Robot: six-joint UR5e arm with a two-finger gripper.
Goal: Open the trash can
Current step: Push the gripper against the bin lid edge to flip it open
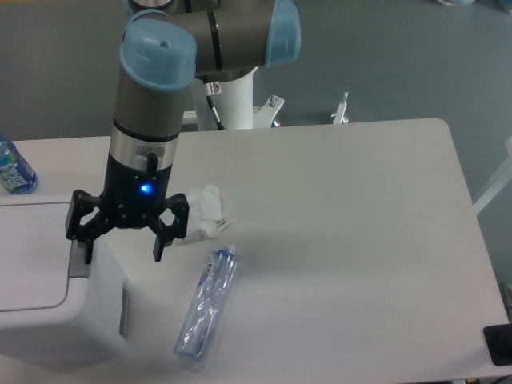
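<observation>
The white boxy trash can (48, 316) fills the lower left corner, its flat lid panel (30, 254) lying down. A grey button strip (81, 266) runs along its right top edge. My gripper (122, 249) hangs open over that right edge, fingers pointing down. The left fingertip (86, 250) is right above the grey strip and the right fingertip (158, 250) is past the can's side over the table. Whether the left finger touches the strip I cannot tell. Nothing is held.
A clear plastic bottle (206, 300) lies on the table to the right of the can. A crumpled white tissue (203, 215) sits just behind the gripper. Another bottle with a blue label (14, 168) stands at the far left edge.
</observation>
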